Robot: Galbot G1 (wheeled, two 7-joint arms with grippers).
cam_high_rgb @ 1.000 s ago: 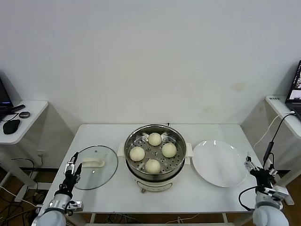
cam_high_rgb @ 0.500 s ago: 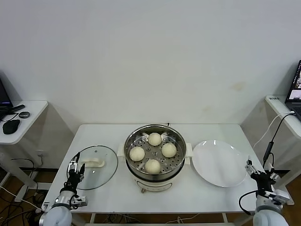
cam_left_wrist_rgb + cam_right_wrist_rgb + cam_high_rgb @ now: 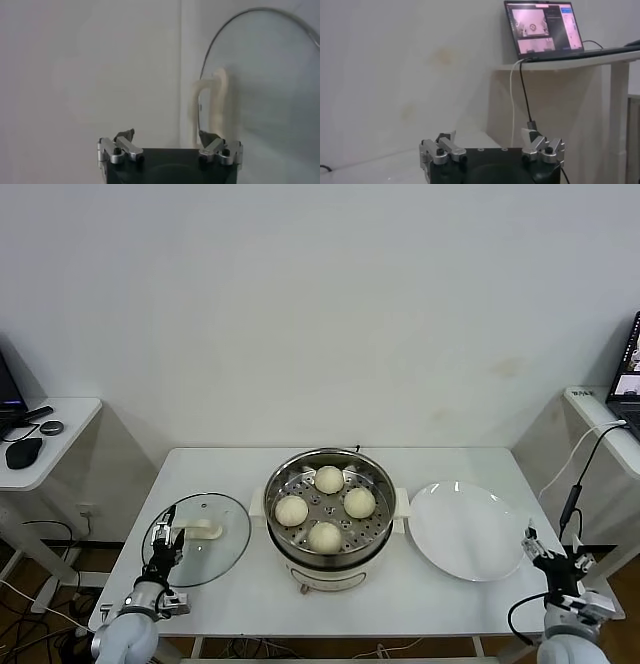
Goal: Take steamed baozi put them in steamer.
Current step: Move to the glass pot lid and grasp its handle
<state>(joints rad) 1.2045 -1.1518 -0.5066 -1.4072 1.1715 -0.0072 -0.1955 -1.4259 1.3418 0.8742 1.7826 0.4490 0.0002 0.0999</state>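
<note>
In the head view several cream-white baozi lie on the perforated tray of the shiny steamer point(image 3: 279, 536) at the table's middle: one at the back point(image 3: 329, 479), one left point(image 3: 291, 510), one right point(image 3: 359, 502), one in front point(image 3: 324, 537). My left gripper point(image 3: 162, 546) is open and empty, low at the table's front left edge, by the glass lid point(image 3: 215, 549). In the left wrist view it point(image 3: 167, 135) faces the lid's white handle point(image 3: 210, 107). My right gripper point(image 3: 546, 551) is open and empty off the table's front right corner; its wrist view point(image 3: 490, 134) shows a wall.
A flat white plate point(image 3: 466, 531) lies right of the steamer. Side desks stand at far left point(image 3: 40, 439) and far right, the right one with a laptop point(image 3: 543, 27) and hanging cable point(image 3: 580, 474).
The left gripper has sunk lower toward the table's front edge. It has also shifted slightly right, closer to the lid. The baozi have not moved.
</note>
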